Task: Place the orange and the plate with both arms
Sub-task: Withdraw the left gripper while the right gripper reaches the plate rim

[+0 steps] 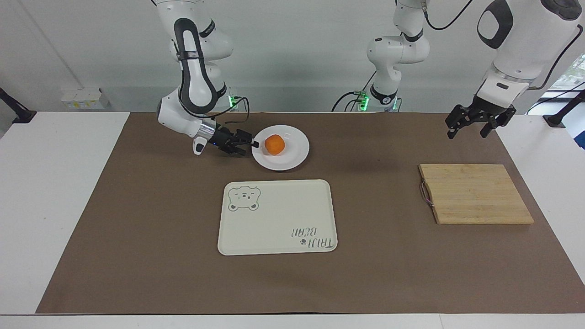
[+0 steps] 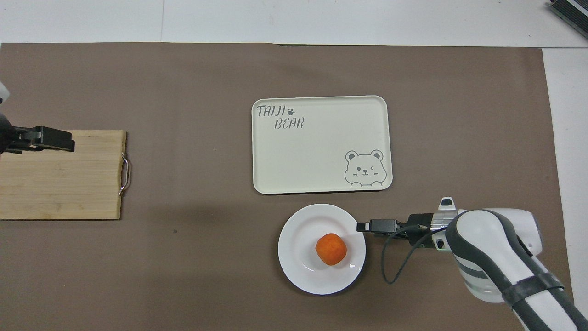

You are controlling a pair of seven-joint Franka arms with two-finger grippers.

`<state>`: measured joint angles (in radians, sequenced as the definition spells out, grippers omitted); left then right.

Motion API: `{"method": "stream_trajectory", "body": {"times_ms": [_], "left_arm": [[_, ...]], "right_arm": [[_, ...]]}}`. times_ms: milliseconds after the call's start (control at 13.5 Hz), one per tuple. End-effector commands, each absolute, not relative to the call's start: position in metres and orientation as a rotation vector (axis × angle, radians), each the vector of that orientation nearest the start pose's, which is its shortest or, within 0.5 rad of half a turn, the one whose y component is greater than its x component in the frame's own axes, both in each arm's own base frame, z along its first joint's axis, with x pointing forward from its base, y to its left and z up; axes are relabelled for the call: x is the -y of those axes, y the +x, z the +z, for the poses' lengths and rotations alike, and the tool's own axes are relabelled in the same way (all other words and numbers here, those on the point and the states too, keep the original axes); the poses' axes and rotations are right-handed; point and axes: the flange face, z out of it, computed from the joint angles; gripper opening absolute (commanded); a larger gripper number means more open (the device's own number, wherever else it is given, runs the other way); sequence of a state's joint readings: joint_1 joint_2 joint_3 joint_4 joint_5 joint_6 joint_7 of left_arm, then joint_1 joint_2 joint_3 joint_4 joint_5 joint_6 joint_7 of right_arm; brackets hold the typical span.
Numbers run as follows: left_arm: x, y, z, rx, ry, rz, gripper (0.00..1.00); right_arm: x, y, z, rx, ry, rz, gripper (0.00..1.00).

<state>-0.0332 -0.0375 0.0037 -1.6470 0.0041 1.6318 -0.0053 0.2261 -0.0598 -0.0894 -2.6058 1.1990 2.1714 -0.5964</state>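
Note:
The orange (image 1: 274, 144) lies on the white plate (image 1: 295, 159), which stands on the brown mat nearer to the robots than the tray. In the overhead view the orange (image 2: 330, 248) sits a little off the plate's (image 2: 298, 257) middle. My right gripper (image 1: 250, 145) is low and tilted downward, open, with its tips at the plate's rim on the side toward the right arm's end; it also shows in the overhead view (image 2: 363, 226). My left gripper (image 1: 475, 126) is open and empty, raised over the cutting board (image 2: 59, 184).
A cream bear-printed tray (image 1: 274, 219) lies mid-table, farther from the robots than the plate. A bamboo cutting board (image 1: 475, 194) with a metal handle lies toward the left arm's end. A brown mat (image 1: 137, 228) covers most of the table.

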Motion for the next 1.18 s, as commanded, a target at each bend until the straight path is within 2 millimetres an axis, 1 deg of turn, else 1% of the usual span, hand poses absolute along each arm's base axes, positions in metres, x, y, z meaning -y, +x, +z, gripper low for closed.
{"method": "stream_trajectory", "body": {"times_ms": [0, 74, 222, 296, 370, 444, 518, 592, 666, 887, 1035, 1109], "left_arm": [[0.012, 0.548, 0.625, -0.055, -3.136, 0.055, 1.00], [0.005, 0.548, 0.631, -0.089, -3.139, 0.053, 1.00], [0.003, 0.545, 0.633, -0.096, -3.157, 0.048, 1.00], [-0.001, 0.544, 0.632, -0.084, -3.159, 0.052, 1.00], [0.002, 0.544, 0.632, -0.088, -3.158, 0.050, 1.00], [0.005, 0.544, 0.633, -0.091, -3.157, 0.055, 1.00], [0.005, 0.543, 0.632, -0.091, -3.156, 0.062, 1.00], [0.004, 0.542, 0.633, -0.088, -3.156, 0.065, 1.00], [0.000, 0.542, 0.633, -0.074, -3.156, 0.065, 1.00], [-0.002, 0.542, 0.633, -0.069, -3.157, 0.062, 1.00], [0.001, 0.542, 0.633, -0.076, -3.156, 0.062, 1.00], [0.002, 0.542, 0.633, -0.079, -3.156, 0.062, 1.00]], "right_arm": [[-0.097, 0.389, 0.257, -0.198, -2.230, 0.139, 1.00], [-0.097, 0.384, 0.248, -0.192, -2.226, 0.144, 1.00], [-0.097, 0.378, 0.243, -0.195, -2.210, 0.128, 1.00], [-0.097, 0.378, 0.243, -0.193, -2.210, 0.127, 0.96], [-0.098, 0.378, 0.243, -0.198, -2.210, 0.132, 0.69], [-0.096, 0.378, 0.241, -0.205, -2.208, 0.135, 0.49], [-0.097, 0.377, 0.236, -0.212, -2.212, 0.151, 0.23], [-0.096, 0.377, 0.236, -0.216, -2.211, 0.151, 0.03], [-0.096, 0.377, 0.236, -0.217, -2.211, 0.152, 0.00], [-0.096, 0.379, 0.235, -0.222, -2.215, 0.151, 0.00], [-0.096, 0.387, 0.234, -0.139, -2.228, 0.116, 0.00], [-0.092, 0.391, 0.236, -0.116, -2.222, 0.093, 0.00]]}}
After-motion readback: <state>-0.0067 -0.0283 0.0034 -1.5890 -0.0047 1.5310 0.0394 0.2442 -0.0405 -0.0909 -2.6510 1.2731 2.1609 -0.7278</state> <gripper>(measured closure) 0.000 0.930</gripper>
